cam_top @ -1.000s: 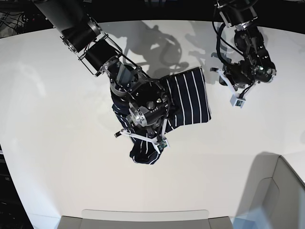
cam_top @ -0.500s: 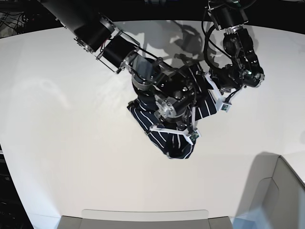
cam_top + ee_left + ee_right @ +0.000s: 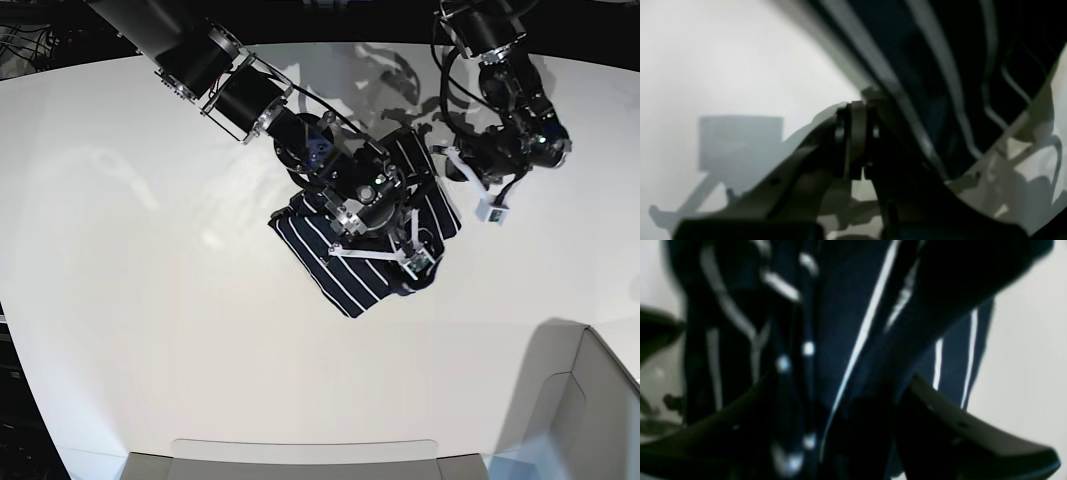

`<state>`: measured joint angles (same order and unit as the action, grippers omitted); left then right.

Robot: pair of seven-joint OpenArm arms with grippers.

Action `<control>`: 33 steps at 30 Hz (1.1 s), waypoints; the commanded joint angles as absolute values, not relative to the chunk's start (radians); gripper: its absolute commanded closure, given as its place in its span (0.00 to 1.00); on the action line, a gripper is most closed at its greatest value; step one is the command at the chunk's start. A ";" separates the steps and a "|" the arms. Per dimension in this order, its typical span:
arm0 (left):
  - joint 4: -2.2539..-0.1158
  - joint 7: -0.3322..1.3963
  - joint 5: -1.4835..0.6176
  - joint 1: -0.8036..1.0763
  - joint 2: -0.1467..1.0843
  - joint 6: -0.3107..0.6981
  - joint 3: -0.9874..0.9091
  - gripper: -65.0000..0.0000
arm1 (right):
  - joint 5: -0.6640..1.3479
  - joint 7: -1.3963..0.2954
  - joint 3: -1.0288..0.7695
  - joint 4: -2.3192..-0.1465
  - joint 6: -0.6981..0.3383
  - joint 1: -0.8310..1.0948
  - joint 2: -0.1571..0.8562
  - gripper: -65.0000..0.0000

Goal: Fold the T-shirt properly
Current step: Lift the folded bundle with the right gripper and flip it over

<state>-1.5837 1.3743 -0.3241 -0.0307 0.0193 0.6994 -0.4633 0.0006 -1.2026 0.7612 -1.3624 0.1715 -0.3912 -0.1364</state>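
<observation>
The dark navy T-shirt [image 3: 330,265] with thin white stripes lies bunched and partly folded at the middle of the white table [image 3: 150,300]. My right gripper [image 3: 400,262] sits on its right part. In the right wrist view the striped cloth [image 3: 846,340] fills the frame and runs down between the dark fingers [image 3: 957,430], hiding the tips, so the right gripper [image 3: 843,413] looks shut on it. My left gripper [image 3: 470,185] hovers just off the shirt's right edge. In the left wrist view the left gripper [image 3: 855,140] is shut with no cloth between its fingers, and the shirt [image 3: 923,66] lies right behind it.
A grey bin [image 3: 580,410] stands at the front right corner. A grey tray edge [image 3: 300,460] runs along the front. The right arm [image 3: 240,95] reaches in from the back left, and the left arm [image 3: 500,60] from the back right.
My right gripper has carried the shirt's hanging part to the right and laid it lower over the rest. My left gripper came in to the shirt's right edge, then drew back slightly.
</observation>
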 commanded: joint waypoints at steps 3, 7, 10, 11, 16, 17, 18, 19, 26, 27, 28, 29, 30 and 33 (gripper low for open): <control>-1.592 1.396 -0.295 -0.033 0.025 0.698 -0.493 0.98 | 0.036 -1.185 0.753 -1.383 0.120 -0.421 -0.154 0.67; -1.592 1.396 -0.295 -0.019 0.025 0.698 -0.513 0.98 | 0.062 -1.178 0.757 -1.383 0.116 -0.423 -0.157 0.67; -1.593 1.396 -0.295 -0.013 0.039 0.698 -0.515 0.98 | 0.064 -1.162 0.768 -1.391 0.116 -0.423 -0.157 0.67; -1.593 1.396 -0.295 -0.013 0.045 0.698 -0.515 0.98 | 0.064 -1.155 0.777 -1.405 0.114 -0.423 -0.157 0.67; -1.593 1.396 -0.292 -0.010 0.062 0.698 -0.542 0.98 | 0.131 -1.078 0.839 -1.471 0.070 -0.418 -0.157 0.67; -1.593 1.396 -0.292 -0.001 0.062 0.698 -0.556 0.98 | 0.160 -1.063 0.843 -1.466 0.054 -0.421 -0.157 0.67; -1.593 1.396 -0.292 0.007 0.062 0.698 -0.572 0.98 | 0.191 -1.035 0.845 -1.451 0.042 -0.423 -0.157 0.67; -1.593 1.396 -0.292 0.010 0.062 0.698 -0.584 0.98 | 0.217 -1.003 0.845 -1.435 0.036 -0.423 -0.157 0.67; -1.593 1.396 -0.292 0.025 0.099 0.698 -0.615 0.98 | 0.266 -0.906 0.843 -1.394 0.036 -0.423 -0.157 0.67; -1.593 1.396 -0.292 0.025 0.099 0.698 -0.615 0.98 | 0.266 -0.905 0.842 -1.405 0.036 -0.423 -0.157 0.67; -1.593 1.396 -0.291 0.025 0.101 0.698 -0.615 0.98 | 0.266 -0.897 0.839 -1.425 0.036 -0.423 -0.157 0.67; -1.593 1.396 -0.291 0.025 0.113 0.698 -0.616 0.98 | 0.266 -0.880 0.835 -1.448 0.036 -0.424 -0.154 0.67; -1.593 1.396 -0.291 0.025 0.125 0.698 -0.616 0.98 | 0.265 -0.860 0.823 -1.477 0.036 -0.423 -0.151 0.67; -1.601 1.396 -0.291 0.025 0.150 0.698 -0.616 0.98 | 0.266 -0.840 0.736 -1.558 0.036 -0.423 -0.136 0.71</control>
<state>-1.5864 1.3827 -0.3092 0.0273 0.1360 0.7002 -0.6117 0.2703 -0.8635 0.7452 -1.5433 0.0299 -0.3969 -0.1299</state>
